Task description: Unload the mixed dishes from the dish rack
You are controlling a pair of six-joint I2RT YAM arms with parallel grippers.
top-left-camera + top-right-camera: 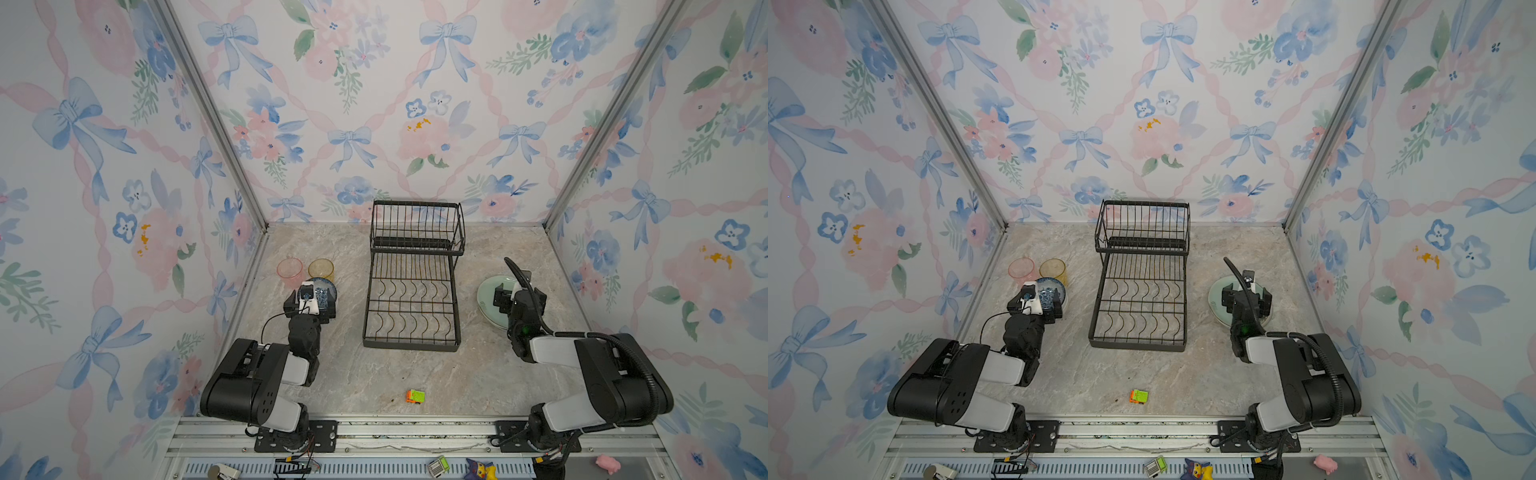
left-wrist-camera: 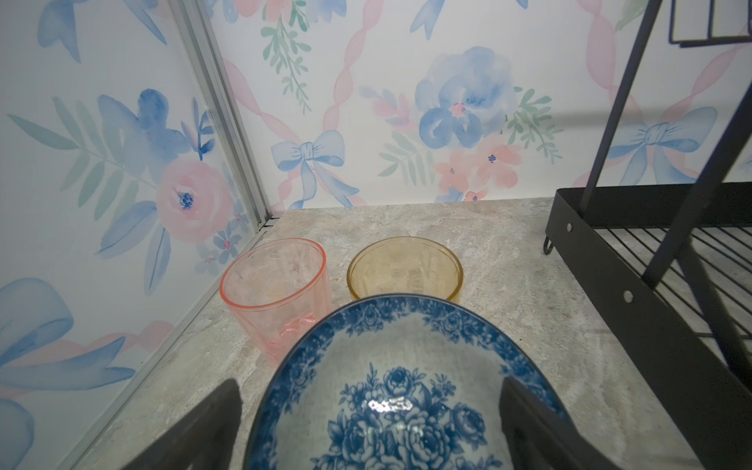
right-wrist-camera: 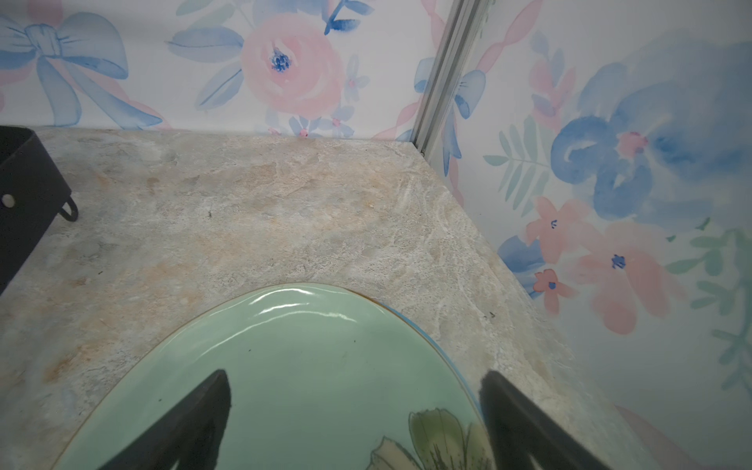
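- Desk (image 1: pixel 353 374), marble-patterned.
- Dish rack (image 1: pixel 415 250), black wire: centre rear.
- Pink tumbler (image 1: pixel 289 270), amber tumbler (image 1: pixel 321 269), blue-patterned bowl (image 2: pixel 398 390): left, grouped.
- Pale green plate (image 1: pixel 488 297): right.
- Toy block (image 1: pixel 415 396): front.

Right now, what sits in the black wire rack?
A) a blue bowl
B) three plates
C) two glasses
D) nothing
D: both tiers of the dish rack show bare wire; the pink tumbler, amber tumbler and blue-patterned bowl stand on the table beside it, the pale green plate on its other side.
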